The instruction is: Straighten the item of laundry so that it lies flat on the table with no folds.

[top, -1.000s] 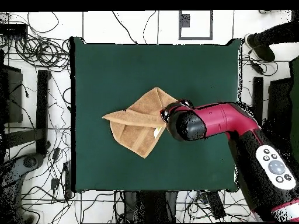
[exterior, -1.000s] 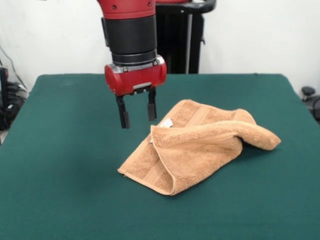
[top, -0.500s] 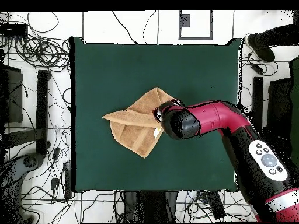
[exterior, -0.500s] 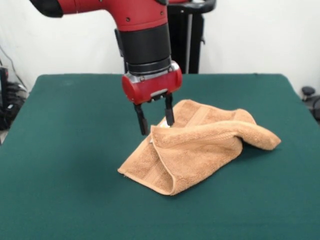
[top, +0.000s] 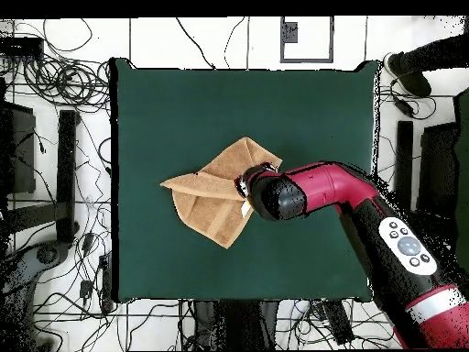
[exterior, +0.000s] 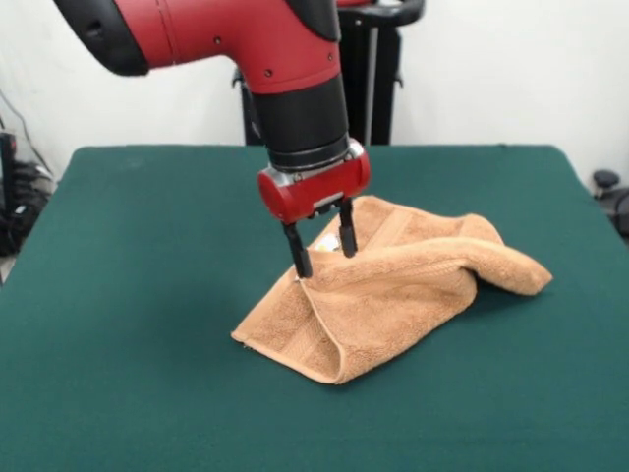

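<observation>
The tan-orange towel (exterior: 393, 285) lies folded and bunched near the middle of the dark green table (exterior: 128, 324); a flap is folded over its upper layer and a woven band shows along the near left edge. Its white tag (exterior: 327, 242) peeks out between the fingers. My gripper (exterior: 324, 249) is open, pointing down, its tips straddling the folded corner of the towel's upper layer at the towel's left side. In the overhead view the towel (top: 212, 192) lies left of the arm's wrist (top: 275, 194), which hides the gripper.
The robot's black pedestal (exterior: 359, 69) stands behind the table's far edge. Cables and floor gear (top: 55, 82) surround the table in the overhead view. A person's shoe and leg (top: 412, 69) show at the top right corner, off the table.
The gripper has moved right and down, from hovering left of the towel to straddling its folded corner. It stays open. The towel has not moved.
</observation>
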